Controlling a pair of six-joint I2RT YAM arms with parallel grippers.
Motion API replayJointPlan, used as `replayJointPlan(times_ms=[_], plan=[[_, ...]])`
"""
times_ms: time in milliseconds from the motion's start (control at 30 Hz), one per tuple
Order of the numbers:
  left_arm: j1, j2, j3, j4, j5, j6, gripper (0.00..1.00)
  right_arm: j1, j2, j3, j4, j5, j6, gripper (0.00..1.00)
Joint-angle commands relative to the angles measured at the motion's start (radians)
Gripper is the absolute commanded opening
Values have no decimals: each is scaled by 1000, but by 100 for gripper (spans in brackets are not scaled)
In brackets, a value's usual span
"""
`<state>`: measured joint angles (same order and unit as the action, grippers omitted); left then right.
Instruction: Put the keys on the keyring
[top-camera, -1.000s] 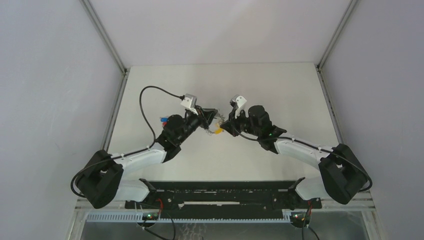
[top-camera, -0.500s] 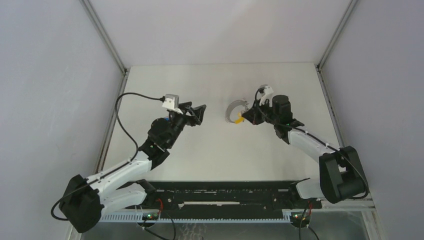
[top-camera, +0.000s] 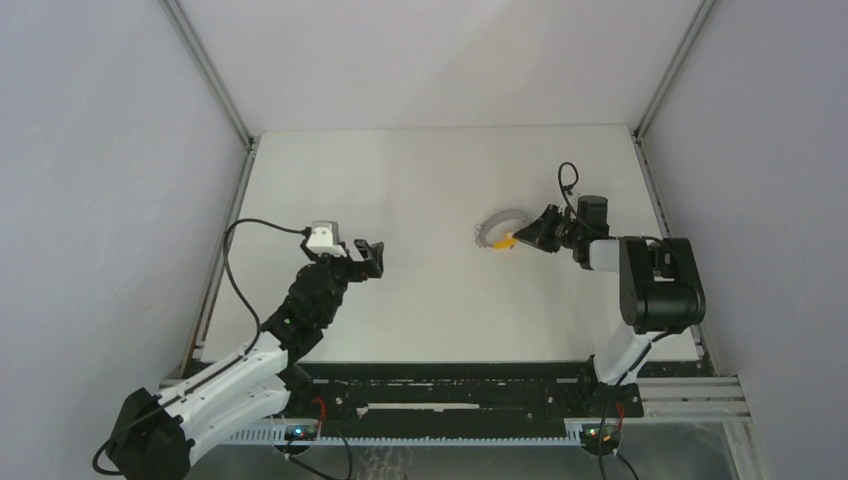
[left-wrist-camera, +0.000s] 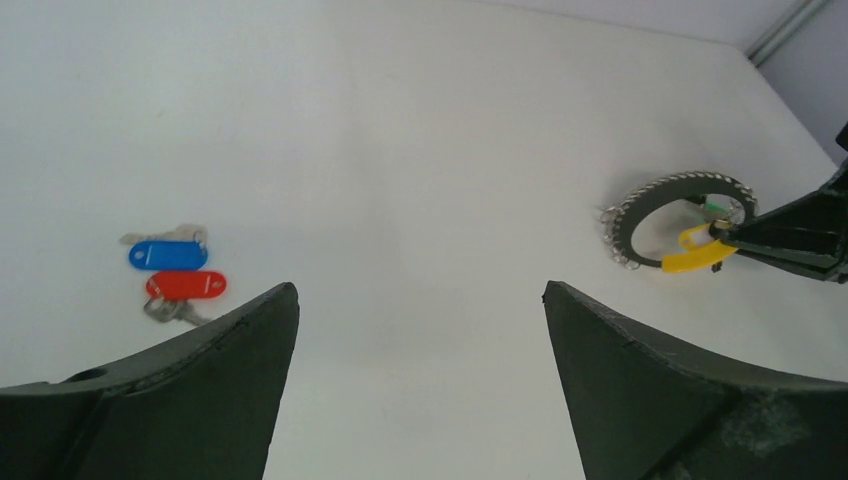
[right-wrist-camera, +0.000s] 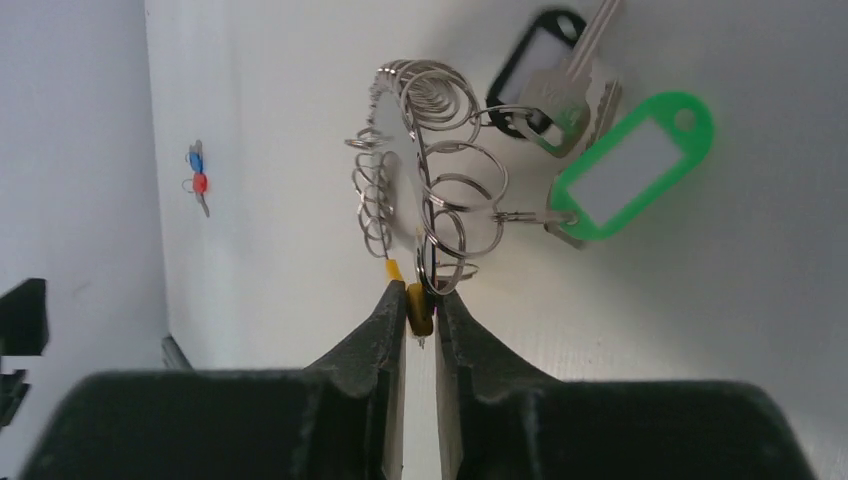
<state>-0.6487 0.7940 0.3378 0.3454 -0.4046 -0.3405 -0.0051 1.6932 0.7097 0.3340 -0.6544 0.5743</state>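
Note:
The keyring (top-camera: 493, 231), a loop of silver chain and small rings with a yellow strip (left-wrist-camera: 697, 253), lies on the table right of centre. My right gripper (right-wrist-camera: 421, 300) is shut on that yellow strip, low over the table. A black-headed key (right-wrist-camera: 548, 72) and a green tag (right-wrist-camera: 632, 166) hang from rings on the loop (right-wrist-camera: 432, 170). My left gripper (top-camera: 367, 253) stands wide open and empty, well to the left of the keyring (left-wrist-camera: 665, 212). Nothing sits between its fingers (left-wrist-camera: 200, 380).
A pair of keys with a blue head (left-wrist-camera: 168, 255) and a red head (left-wrist-camera: 187, 285) lies on the table at the left, close to my left gripper. They also show small and far off in the right wrist view, as the pair (right-wrist-camera: 197, 172). Grey walls close in the white table (top-camera: 420, 180).
My left gripper has opened, let go of the keyring and drawn back to the left and nearer. The right gripper has carried the keyring to the right and down to the table.

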Motion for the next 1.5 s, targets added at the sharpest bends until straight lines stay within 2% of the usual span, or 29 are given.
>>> replayJointPlan(times_ms=[0, 100, 200, 267, 433, 567, 600, 633, 667, 900, 1000, 1100, 1233, 1467], plan=[[26, -19, -47, -31, -54, -61, 97, -13, 39, 34, 24, -47, 61, 14], [38, -13, -46, -59, -51, -97, 98, -33, 52, 31, -35, -24, 58, 25], [40, -21, -41, -88, -80, -125, 100, -46, 21, 25, -126, 36, 35, 42], [40, -36, -39, -107, -101, -141, 100, -47, -17, 20, -189, 87, 12, 50], [40, -85, 12, -247, -163, -196, 100, -59, -130, 1, -346, 211, -40, 59], [40, -160, 65, -412, -197, -248, 100, -60, -297, -39, -437, 271, -91, 68], [40, -188, 75, -447, -205, -271, 100, -60, -352, -41, -472, 288, -108, 73], [40, -213, 85, -482, -205, -290, 100, -60, -409, -42, -505, 301, -124, 83], [40, -245, 97, -513, -198, -303, 100, -60, -468, -42, -534, 317, -138, 98], [40, -474, 218, -746, -152, -318, 100, -63, -920, -34, -668, 369, -190, 100], [40, -560, 294, -865, -183, -277, 100, -63, -1122, -30, -721, 373, -217, 100], [40, -647, 340, -913, -202, -208, 100, -63, -1277, -29, -766, 412, -247, 100], [40, -764, 357, -906, -251, -113, 100, -39, -1379, -30, -815, 490, -288, 100], [40, -882, 351, -882, -322, 19, 100, -11, -1396, -42, -818, 540, -309, 100]])
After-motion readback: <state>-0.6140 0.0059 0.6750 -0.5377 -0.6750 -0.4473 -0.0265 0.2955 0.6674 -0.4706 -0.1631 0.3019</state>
